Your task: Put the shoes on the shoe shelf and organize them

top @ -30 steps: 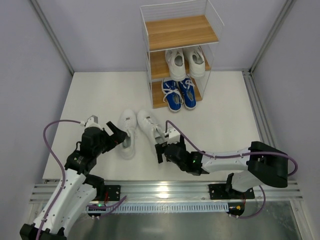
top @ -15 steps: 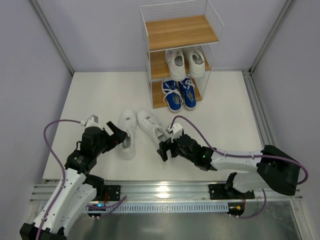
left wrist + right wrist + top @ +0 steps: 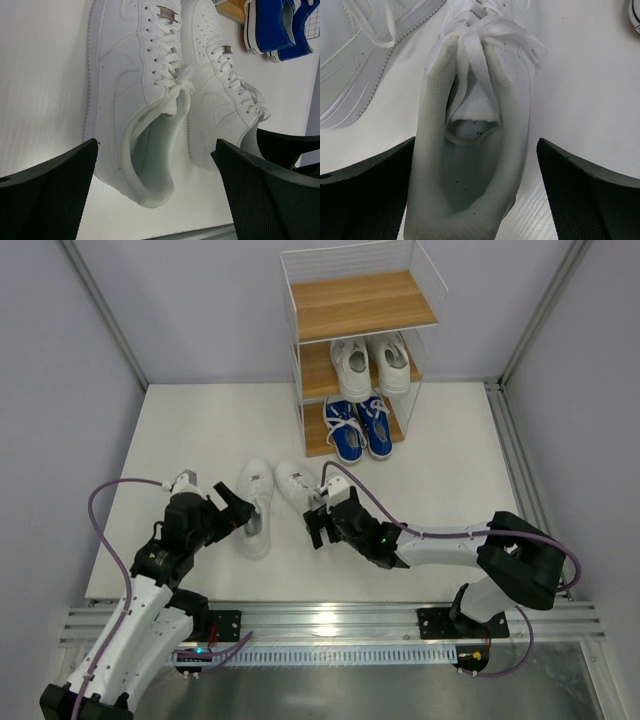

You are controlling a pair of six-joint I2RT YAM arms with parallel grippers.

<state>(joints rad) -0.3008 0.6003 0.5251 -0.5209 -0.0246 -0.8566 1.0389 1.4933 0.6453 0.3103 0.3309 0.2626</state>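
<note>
I count six shoes, in three pairs. Two all-white lace-up sneakers [image 3: 352, 365] [image 3: 392, 360] sit side by side on the middle board of the narrow three-tier shelf of white wire and light-brown wood [image 3: 360, 302]. Two blue canvas sneakers with white laces and toe caps [image 3: 345, 430] [image 3: 376, 425] sit on its bottom board. The last two white sneakers lie on the white tabletop [image 3: 200, 430], near my arms and close to the shelf, with their toes pointing towards it.

My left gripper [image 3: 238, 512] is spread wide at the heel of the left floor sneaker [image 3: 255, 505]. In my left wrist view its two black fingers [image 3: 50, 195] stand on either side of that shoe's open collar [image 3: 150, 145]. I cannot see them touching it.

My right gripper [image 3: 313, 518] is also spread wide, over the heel of the right floor sneaker [image 3: 293, 483]. From my right wrist the heel opening [image 3: 480, 125] lies between the black fingers [image 3: 580, 195], with a gap on each side.

Each floor sneaker has one small metal lace tag [image 3: 167, 12] [image 3: 226, 49]. Any lettering on them is too small to read.
</note>
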